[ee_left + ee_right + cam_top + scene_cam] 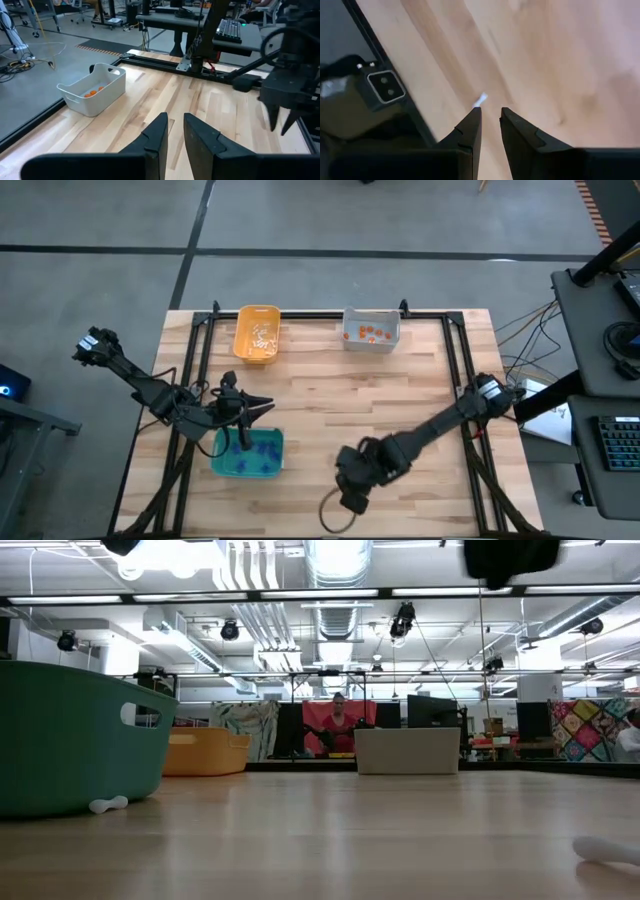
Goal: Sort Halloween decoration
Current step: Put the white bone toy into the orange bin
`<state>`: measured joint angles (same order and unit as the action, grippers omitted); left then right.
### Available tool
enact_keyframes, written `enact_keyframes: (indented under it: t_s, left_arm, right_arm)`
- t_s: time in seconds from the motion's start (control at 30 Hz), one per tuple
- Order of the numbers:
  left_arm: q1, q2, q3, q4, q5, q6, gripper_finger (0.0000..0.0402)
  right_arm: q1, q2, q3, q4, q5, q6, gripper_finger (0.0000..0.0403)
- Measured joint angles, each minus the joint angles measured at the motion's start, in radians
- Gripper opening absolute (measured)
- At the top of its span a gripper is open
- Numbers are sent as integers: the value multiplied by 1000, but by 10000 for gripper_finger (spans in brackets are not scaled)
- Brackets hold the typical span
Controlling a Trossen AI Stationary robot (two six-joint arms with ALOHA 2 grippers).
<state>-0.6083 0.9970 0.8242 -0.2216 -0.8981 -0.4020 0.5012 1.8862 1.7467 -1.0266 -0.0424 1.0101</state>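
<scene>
A robotics lab or workshop. Exposed ceiling ducts (335, 565) and strip lights hang over rows of workstations with monitors (432, 710). A keyboard (231, 31) sits on a neighbouring desk.

You're looking at a pale butcher-block wooden table (330, 395) carrying an orange-yellow plastic bin (256, 333) and a grey plastic bin (371, 328) at its far edge, a teal plastic bin (248, 453) near you, and a small white trinket (107, 804) just beside it
</scene>
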Motion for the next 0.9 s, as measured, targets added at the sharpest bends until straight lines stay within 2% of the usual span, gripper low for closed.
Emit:
enact_keyframes:
  t_s: [0.13,0.3,0.57,0.9]
  left_arm:
    - [0,0,0,0,0,0,45]
    - [0,0,0,-1,1,15,45]
    - [0,-1,0,6,1,53,45]
    - [0,-1,0,5,0,79,45]
  right_arm:
    - [58,0,-25,16,4,174,66]
    - [98,6,-64,45,70,314,89]
    - [102,110,-67,95,65,361,125]
    - [101,164,-67,106,61,453,128]
